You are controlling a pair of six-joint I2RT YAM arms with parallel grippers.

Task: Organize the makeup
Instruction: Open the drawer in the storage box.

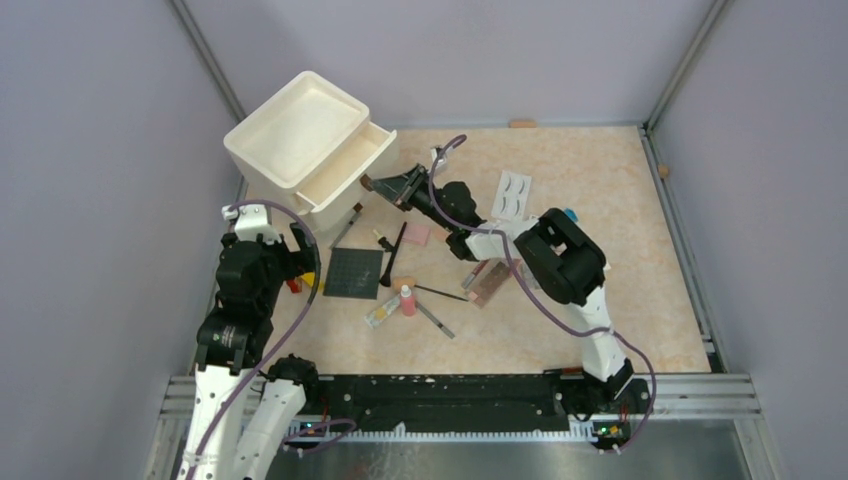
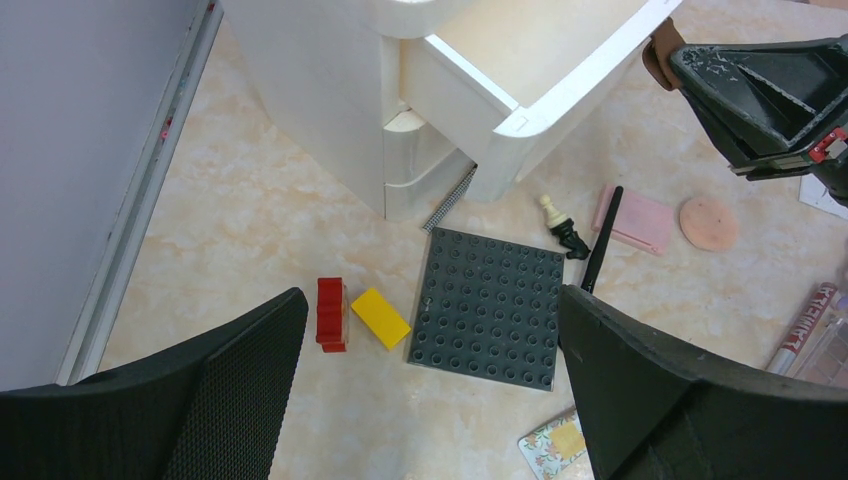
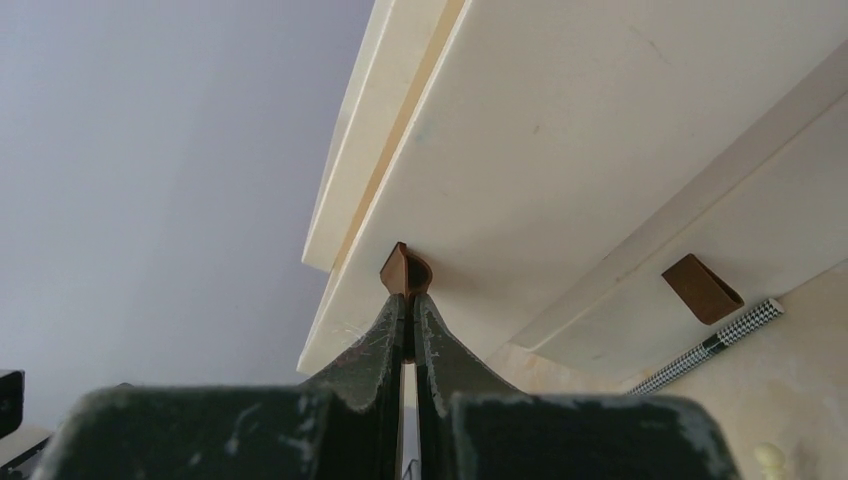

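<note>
Right pincer (image 3: 408,303) tight around drawer tab (image 3: 401,268)

Top external: high up behind the arm bases, tilted down and forward; far off, the whole table (image 1: 620,200) in frame.
Left wrist: mid-height, looking down past the left gripper's fingers (image 2: 200,400) onto the studded plate (image 2: 490,305).
Right wrist: very close, sighting along the right gripper (image 3: 408,305) at the brown drawer tab (image 3: 405,272).
Shared: drawer unit (image 1: 300,140) in all three views; studded plate in top and left wrist; right gripper at the left wrist view's upper right.
</note>
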